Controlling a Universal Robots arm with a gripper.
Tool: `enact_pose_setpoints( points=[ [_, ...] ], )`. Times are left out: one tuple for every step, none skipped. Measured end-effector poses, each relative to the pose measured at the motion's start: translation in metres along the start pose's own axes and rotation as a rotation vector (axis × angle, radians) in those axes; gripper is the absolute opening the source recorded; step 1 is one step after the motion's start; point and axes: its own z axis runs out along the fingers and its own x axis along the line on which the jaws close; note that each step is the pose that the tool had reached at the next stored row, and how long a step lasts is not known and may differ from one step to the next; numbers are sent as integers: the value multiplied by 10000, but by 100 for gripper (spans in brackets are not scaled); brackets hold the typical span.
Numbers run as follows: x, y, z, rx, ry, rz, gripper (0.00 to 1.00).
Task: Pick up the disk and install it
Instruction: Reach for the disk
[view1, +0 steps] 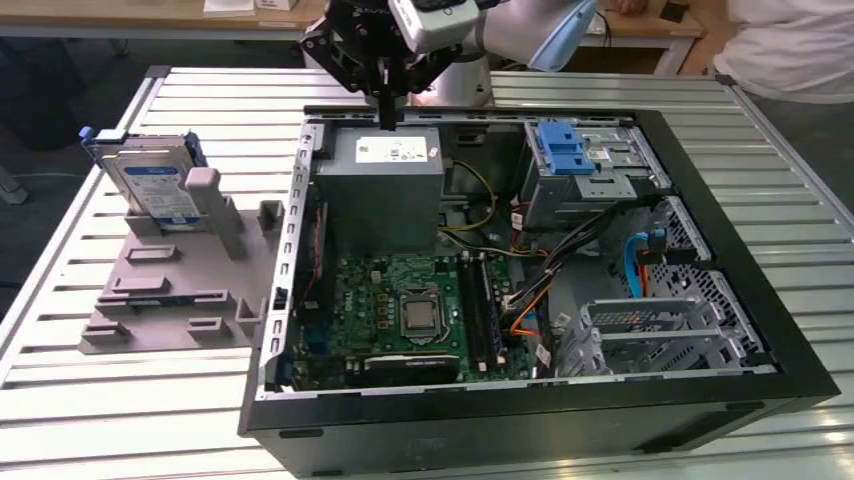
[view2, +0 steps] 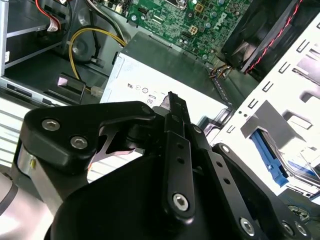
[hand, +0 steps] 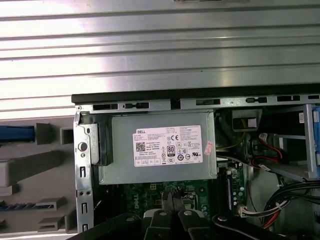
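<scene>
Upper left of the exterior view: disk (view1: 150, 185) stands upright in a grey holder (view1: 174, 290) on the slatted bench (view1: 80, 400), well apart from the arm. Centre: open computer case (view1: 534, 420), motherboard (view1: 414, 310) exposed. Upper centre: gripper (view1: 387, 115) hovers over the grey power supply box (view1: 380, 190). In the second wrist view the fingers (view2: 176, 115) are pressed together, empty. Upper right: blue latch (view1: 563, 150).

The disk (hand: 15, 134), well aside from the fingers (hand: 166, 202), is cut by the first wrist view's edge; in the second wrist view they hide part of 1 sticker (view2: 140, 80)
</scene>
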Motion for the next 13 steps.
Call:
enact_pose_setpoints(
  points=[
    [2,0,0,0,0,1,11],
    [4,0,0,0,-1,0,11],
    [6,-1,0,0,0,-1,11],
    [9,-1,0,0,0,0,11],
    [11,-1,0,0,0,0,11],
    [14,-1,0,0,0,0,11],
    [16,-1,0,1,0,0,11],
    [18,-1,0,0,0,0,11],
    [20,-2,0,0,0,0,11],
    [23,-2,0,0,0,0,11],
    [25,-2,0,0,0,0,11],
    [27,-2,0,0,0,0,11],
    [29,-2,0,0,0,0,11]
  ],
)
